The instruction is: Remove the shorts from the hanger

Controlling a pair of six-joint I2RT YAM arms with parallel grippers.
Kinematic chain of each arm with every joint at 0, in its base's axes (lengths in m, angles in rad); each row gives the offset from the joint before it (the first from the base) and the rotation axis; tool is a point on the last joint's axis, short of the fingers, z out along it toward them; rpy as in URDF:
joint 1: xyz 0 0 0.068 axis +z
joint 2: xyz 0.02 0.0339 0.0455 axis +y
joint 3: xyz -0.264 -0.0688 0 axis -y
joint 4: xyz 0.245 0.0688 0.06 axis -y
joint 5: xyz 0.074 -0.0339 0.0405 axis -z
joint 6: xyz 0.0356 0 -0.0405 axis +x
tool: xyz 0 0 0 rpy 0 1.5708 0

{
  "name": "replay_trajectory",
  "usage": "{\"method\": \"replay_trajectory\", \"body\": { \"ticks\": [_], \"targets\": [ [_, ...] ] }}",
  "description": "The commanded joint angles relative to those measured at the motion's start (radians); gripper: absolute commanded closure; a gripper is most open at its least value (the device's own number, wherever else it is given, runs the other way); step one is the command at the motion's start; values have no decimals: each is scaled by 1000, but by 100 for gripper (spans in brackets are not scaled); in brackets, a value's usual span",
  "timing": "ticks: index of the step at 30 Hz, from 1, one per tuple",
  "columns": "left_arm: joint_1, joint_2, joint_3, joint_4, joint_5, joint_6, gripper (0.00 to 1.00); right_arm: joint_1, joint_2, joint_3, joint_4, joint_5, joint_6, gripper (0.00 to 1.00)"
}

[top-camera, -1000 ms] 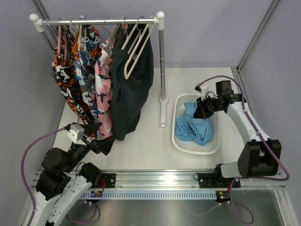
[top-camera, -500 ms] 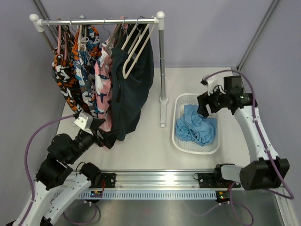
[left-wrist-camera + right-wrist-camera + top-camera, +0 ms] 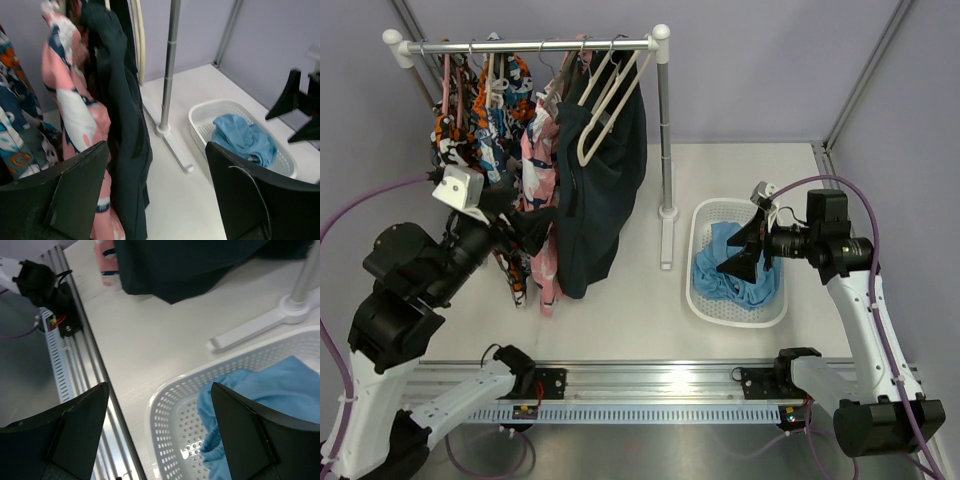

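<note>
The dark navy shorts (image 3: 610,190) hang from a cream hanger (image 3: 605,110) on the rack rail, and in the left wrist view they (image 3: 122,125) hang just ahead of the fingers. My left gripper (image 3: 528,232) (image 3: 155,150) is raised beside the hanging clothes, open, with nothing clamped. The light blue shorts (image 3: 738,268) (image 3: 245,139) (image 3: 272,390) lie crumpled in the white basket (image 3: 720,310) (image 3: 170,415). My right gripper (image 3: 736,252) (image 3: 157,387) hovers over the basket, open and empty.
A pink patterned garment (image 3: 538,170) and orange-black-white ones (image 3: 470,140) hang left of the navy shorts. The rack's white upright (image 3: 664,120) and its foot (image 3: 667,245) stand between clothes and basket. A metal rail (image 3: 650,385) runs along the near edge.
My right gripper opened, let go of the blue shorts in the basket and drew back. My left arm rose higher beside the hanging clothes.
</note>
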Motion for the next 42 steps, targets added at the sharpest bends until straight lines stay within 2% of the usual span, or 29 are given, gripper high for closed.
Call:
{"method": "replay_trajectory", "body": {
  "ticks": [1, 3, 7, 11, 12, 18, 23, 37, 42],
  "targets": [
    [3, 88, 111, 0, -79, 48, 19, -4, -20, -57, 27, -208, -77, 10],
    [3, 125, 166, 21, -93, 64, 20, -3, -20, -81, 42, -204, -81, 12],
    [3, 231, 202, 173, -137, 114, 31, -3, -26, -90, 48, -208, -70, 17],
    [3, 358, 260, 290, -145, 180, 34, -3, -60, -107, 65, -175, -52, 17],
    [3, 390, 319, 295, -138, 182, 35, -3, -78, -116, 85, -161, -43, 18],
    [32, 648, 589, 198, -141, 191, 41, -3, -120, -122, 100, -129, -26, 17],
    [84, 772, 761, 111, -81, 151, 41, -3, -130, -124, 104, -135, -18, 17],
    [182, 959, 893, 20, 45, 148, 48, -3, -129, -125, 94, -138, -20, 17],
    [198, 992, 890, 12, 63, 151, 52, -3, -127, -125, 91, -141, -23, 17]
  ]
}}
